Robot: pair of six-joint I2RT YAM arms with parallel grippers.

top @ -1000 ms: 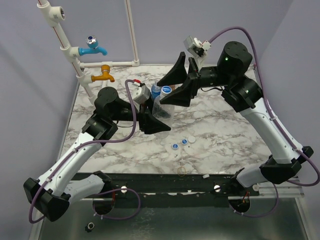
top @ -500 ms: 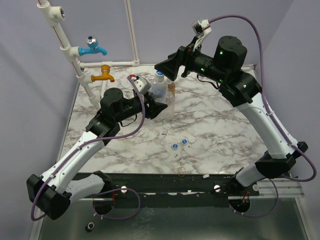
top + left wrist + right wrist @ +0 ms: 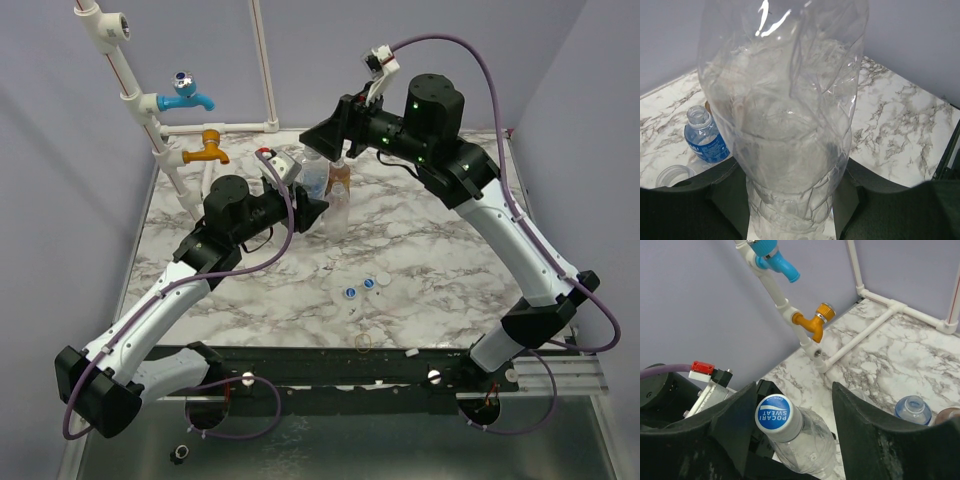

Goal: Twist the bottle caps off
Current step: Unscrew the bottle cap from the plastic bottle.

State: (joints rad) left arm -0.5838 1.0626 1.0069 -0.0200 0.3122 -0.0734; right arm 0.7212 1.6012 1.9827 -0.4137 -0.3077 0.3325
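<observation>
My left gripper is shut on the lower body of a clear plastic bottle, holding it upright over the back of the table. Its blue-and-white cap sits between the fingers of my right gripper. The jaws are open, with the left finger close beside the cap and a wide gap to the right finger. In the top view the right gripper covers the bottle top. An uncapped blue-labelled bottle and an amber bottle stand just behind.
Several loose caps lie near the table's middle front. A thin yellowish ring lies by the near edge. A white pipe frame with a blue tap and an orange tap stands at the back left.
My left gripper moved the clear bottle back and down and turned it upright. My right gripper swung up and left, came over the cap, and its jaws widened then narrowed around it.
</observation>
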